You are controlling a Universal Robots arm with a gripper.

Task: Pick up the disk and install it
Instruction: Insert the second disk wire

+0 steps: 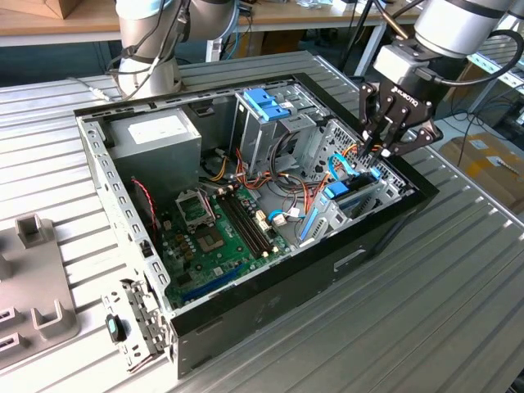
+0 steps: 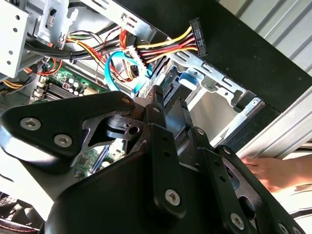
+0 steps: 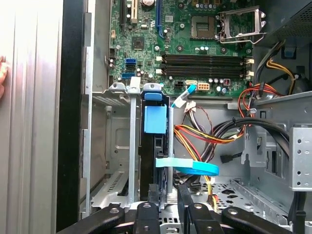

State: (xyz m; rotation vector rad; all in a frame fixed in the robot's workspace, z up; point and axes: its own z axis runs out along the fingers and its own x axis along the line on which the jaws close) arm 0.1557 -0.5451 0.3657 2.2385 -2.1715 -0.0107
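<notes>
We see the claw [image 1: 385,146] hanging over the drive bay at the corner of the open computer case [image 1: 372,246] towards the exterior view's right, and in both wrist views its fingers [image 3: 168,200] are part open just above the top edge of the disk [image 3: 155,146], which stands on edge in the metal bay [image 3: 109,146] with its light-blue rails up. We judge the disk seated and let go. The risk in seating it was jamming: if the disk tilted in the slot, its rails could bind against the bay walls and a downward push would strain the grip. A blue cable [image 3: 195,168] loops just beside the disk and bundled power wires [image 3: 204,136] lie near, so either could snag. A person's hand [image 2: 273,171] rests on the surface near the case, close to the arm.
</notes>
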